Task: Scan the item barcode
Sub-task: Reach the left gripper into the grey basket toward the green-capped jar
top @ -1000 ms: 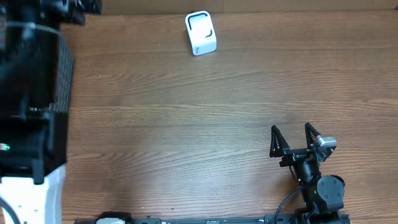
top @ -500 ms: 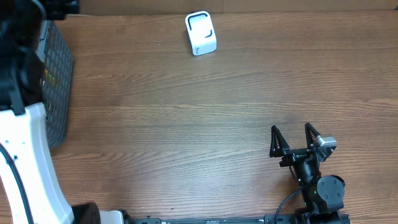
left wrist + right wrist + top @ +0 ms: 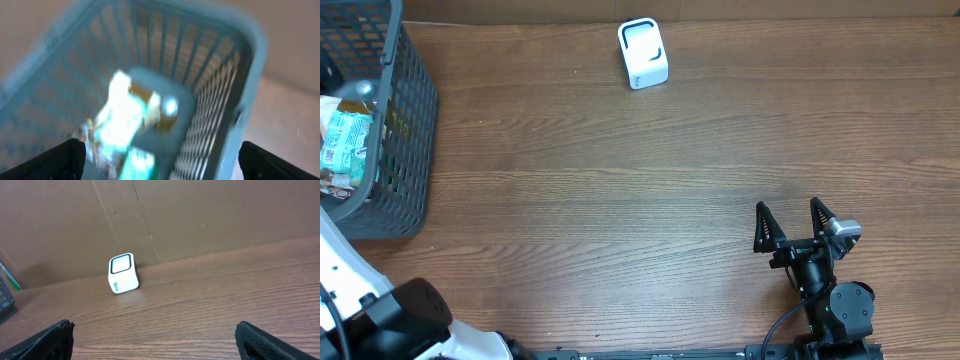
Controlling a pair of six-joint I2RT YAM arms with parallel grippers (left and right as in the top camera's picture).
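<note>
Item stock: soft green-and-white packets [image 3: 342, 140], with other wrapped goods too blurred to name, heaped inside the dark grey plastic lattice basket [image 3: 412, 110]. The basket sits far left of the white box-shaped barcode scanner [image 3: 643, 54] and a little nearer the front. Nothing has been lifted out yet.

Change noted: a second ago the left arm [image 3: 345, 275] hung over the basket and hid it from above. It has since swung back toward the front-left corner, leaving the basket and its contents uncovered overhead. Its wrist camera looks down into the basket, smeared by motion.

Left gripper [image 3: 165, 160]: fingers spread as wide as they go, nothing between them. Reading: no pick has been made, so fetching a packet is probably the step in hand and scanning has not begun.

Scanner: rounded glossy white plastic block with a dark-rimmed window, standing near the rear edge of the brown wood-grain table [image 3: 620, 190], which is flat and matte.

Right gripper [image 3: 792, 222]: right of the scanner, well apart, at the front. Its black pointed fingers are splayed wide, empty and unmoved.
</note>
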